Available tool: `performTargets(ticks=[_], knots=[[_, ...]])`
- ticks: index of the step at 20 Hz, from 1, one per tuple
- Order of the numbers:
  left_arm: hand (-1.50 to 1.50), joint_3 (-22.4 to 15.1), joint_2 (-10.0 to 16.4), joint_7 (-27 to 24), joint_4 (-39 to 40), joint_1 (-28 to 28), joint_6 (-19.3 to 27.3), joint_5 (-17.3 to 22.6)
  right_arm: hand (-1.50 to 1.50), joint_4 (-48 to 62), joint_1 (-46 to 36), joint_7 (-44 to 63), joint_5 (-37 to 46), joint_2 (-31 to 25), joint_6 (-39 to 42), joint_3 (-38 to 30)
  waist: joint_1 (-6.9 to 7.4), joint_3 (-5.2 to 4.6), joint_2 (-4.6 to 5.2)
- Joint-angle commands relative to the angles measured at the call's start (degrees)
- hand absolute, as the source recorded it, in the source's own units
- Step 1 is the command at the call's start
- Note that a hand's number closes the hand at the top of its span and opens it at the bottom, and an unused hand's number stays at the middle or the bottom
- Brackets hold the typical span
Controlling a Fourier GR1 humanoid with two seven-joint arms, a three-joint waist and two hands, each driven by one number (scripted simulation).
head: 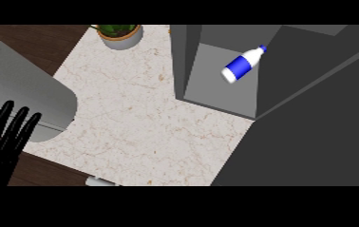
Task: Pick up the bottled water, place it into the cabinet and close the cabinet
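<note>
The left robot hand (15, 131) rests at the lower left edge, fingers straight and spread, holding nothing. We see the bottled water (242, 66) lying tilted inside the open cabinet (210, 86), cap toward the upper right. A potted plant (120, 33) stands at the far edge of the marble surface (140, 117).

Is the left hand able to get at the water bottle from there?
Probably not yet: the left hand sits open at the view's left edge, while the bottle lies inside the open cabinet, far across the counter.
</note>
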Motion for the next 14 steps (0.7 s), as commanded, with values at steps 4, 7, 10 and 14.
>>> performTargets(ticks=[4,7,10,14], knots=[[-1.5,1.0,0.6,0.4,0.7,-1.0,-0.6,0.9,1.5,1.9,-5.5,6.1,-1.9,4.0,-0.2,6.0,-0.61,-0.03,0.77],[-1.5,1.1,0.5,0.3,0.8,-0.8,-0.6,1.0,1.5,3.7,-6.5,7.4,-4.1,5.9,-0.6,6.8,-0.02,0.06,1.02],[-1.5,1.1,0.8,0.5,1.0,-1.0,-1.4,1.1,1.5,6.1,-6.8,8.1,-8.7,7.4,0.1,8.5,0.85,0.16,1.77],[-1.5,1.6,1.2,0.7,1.2,-1.7,-2.1,1.6,1.5,8.5,-8.5,9.2,-14.0,8.5,1.0,8.6,1.21,0.25,1.99]])
